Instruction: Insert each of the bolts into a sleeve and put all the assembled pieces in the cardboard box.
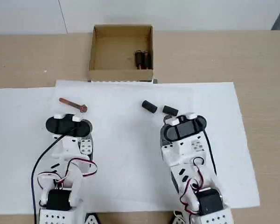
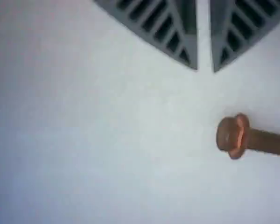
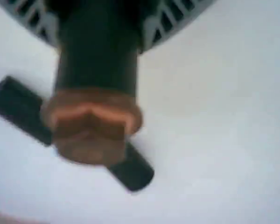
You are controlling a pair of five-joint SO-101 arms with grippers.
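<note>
Bench [image 1: 261, 56]: wooden, carrying a white paper sheet [image 1: 126, 163].

Left arm [image 1: 69, 126]: at 8 o'clock on the sheet. The left gripper [image 2: 204, 69] has its jaws drawn almost together and grips nothing.

Right arm [image 1: 184, 127]: at 4 o'clock. The right gripper [image 3: 100, 37] has its jaws clenched on an assembled piece [image 3: 95, 93], a dark sleeve with the copper bolt head showing at its end.

Cardboard box [image 1: 121, 74]: at 12 o'clock, just beyond the sheet's edge. Finished pieces [image 1: 142, 58], apparently two, lie at 3 o'clock on its floor.

Loose bolt [image 1: 72, 103]: on the sheet at 10 o'clock, just ahead of the left arm.

Loose sleeves: one [image 1: 149, 107] and another [image 1: 170, 110], at 1 o'clock, near the right arm.

Progress, as judged: over halfway. Left to do: boxing the gripped piece, sleeving the loose bolt and boxing that.
</note>
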